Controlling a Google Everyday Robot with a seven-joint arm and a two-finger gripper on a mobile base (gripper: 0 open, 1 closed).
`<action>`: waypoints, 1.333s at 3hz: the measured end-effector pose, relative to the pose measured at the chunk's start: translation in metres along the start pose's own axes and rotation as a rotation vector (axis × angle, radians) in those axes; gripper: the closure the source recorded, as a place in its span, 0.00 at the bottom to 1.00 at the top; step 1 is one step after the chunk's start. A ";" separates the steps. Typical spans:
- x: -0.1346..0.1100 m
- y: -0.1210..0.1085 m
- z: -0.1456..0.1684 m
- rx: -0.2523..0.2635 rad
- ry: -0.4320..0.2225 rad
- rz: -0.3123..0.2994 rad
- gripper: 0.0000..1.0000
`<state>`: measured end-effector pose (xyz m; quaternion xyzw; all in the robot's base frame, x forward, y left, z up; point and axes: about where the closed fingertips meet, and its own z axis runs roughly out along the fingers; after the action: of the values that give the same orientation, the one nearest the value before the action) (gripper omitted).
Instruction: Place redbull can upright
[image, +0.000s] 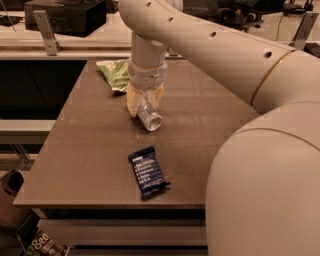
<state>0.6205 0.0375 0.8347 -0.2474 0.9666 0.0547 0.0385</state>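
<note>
I am standing by the table (75, 150) and watching the robot. Its big white arm (200, 45) is reaching out over the table top and bending down near the far side. At the end of the arm, the gripper (144, 105) is pointing down at the table.

The gripper is squeezing the redbull can (150, 119). Its two tan fingers (133, 100) are pressing on the can, one on each side. The can is not standing up. It is leaning over, with its top part hiding between the fingers and its shiny round end pointing down toward me and a bit to the right. That low end is sitting right at the table top. I cannot tell if it is touching the table or hanging just above it.

A green chip bag (115, 74) is lying flat on the table just behind the gripper, a little to the left. It is near the can but not touching it.

A dark blue snack bar (148, 171) is lying flat close to the front edge of the table. It is well apart from the can, and nothing is touching it.

The round white body of the robot is filling the near right corner, in front of the table.
</note>
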 end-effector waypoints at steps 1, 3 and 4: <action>-0.002 0.001 0.002 -0.001 -0.003 -0.001 1.00; -0.005 -0.017 -0.006 -0.005 -0.055 0.032 1.00; -0.003 -0.042 -0.018 -0.012 -0.118 0.073 1.00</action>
<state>0.6429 0.0000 0.8496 -0.2087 0.9707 0.0763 0.0918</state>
